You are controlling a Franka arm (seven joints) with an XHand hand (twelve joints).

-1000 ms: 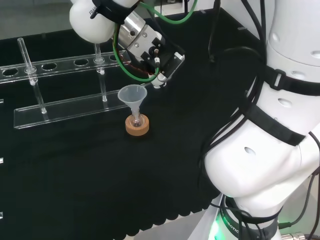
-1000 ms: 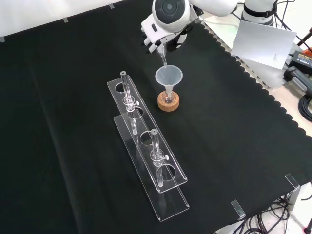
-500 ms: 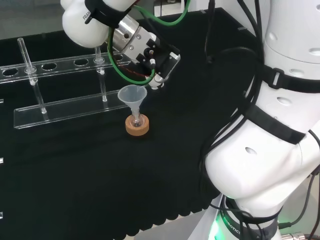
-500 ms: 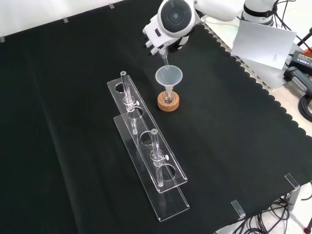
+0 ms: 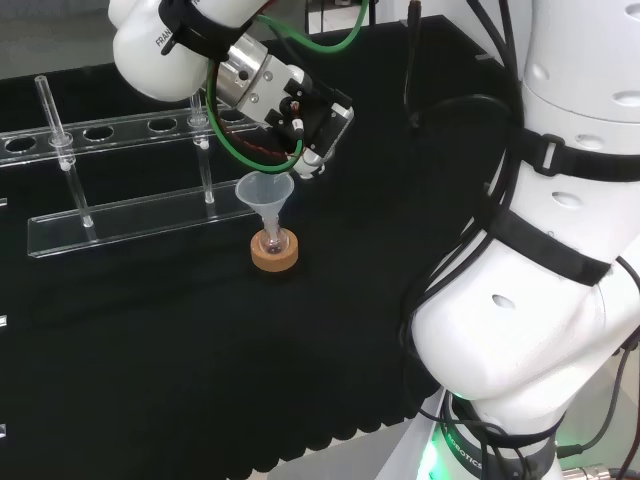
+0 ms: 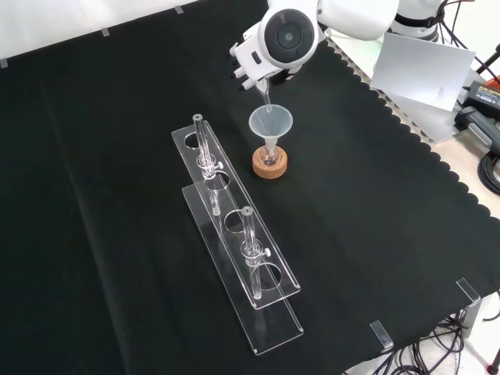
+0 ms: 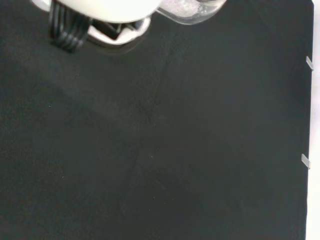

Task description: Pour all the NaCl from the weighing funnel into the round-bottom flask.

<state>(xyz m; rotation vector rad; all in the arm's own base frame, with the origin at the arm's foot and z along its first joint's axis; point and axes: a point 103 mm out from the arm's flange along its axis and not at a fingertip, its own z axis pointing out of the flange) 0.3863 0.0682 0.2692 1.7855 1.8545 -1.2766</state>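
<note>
1. Since a second ago the wrist has swung toward the left of the head view and rolled further over, so the hand [image 5: 310, 125] now sits more directly above the clear funnel [image 5: 265, 190]; in the front view the round grey cap of the arm's link has drifted right and down.

2. The hand [image 6: 248, 69] holds the weighing funnel [image 6: 263, 95] tipped steeply, with its thin stem pointing down into the mouth of the clear funnel [image 6: 270, 123]. I cannot tell from these views how the fingers sit around it, though it is plainly carried by the hand.

3. The clear funnel stands in the neck of the small round-bottom flask [image 6: 269, 156], which rests on a cork ring [image 6: 270, 166] near the middle of the black cloth [image 6: 117, 234]. The tube rack [image 6: 234, 258] stands just beside it, to the left in the front view.

4. The wrist view shows white grains in the clear body of the weighing funnel [image 7: 187, 6], so the pour is probably not finished.

5. To do this step well, keep the stem tip inside the clear funnel's rim without knocking it, since the flask is light and could tip on its ring. Increase the tilt slowly and hold until the grains stop running.
</note>
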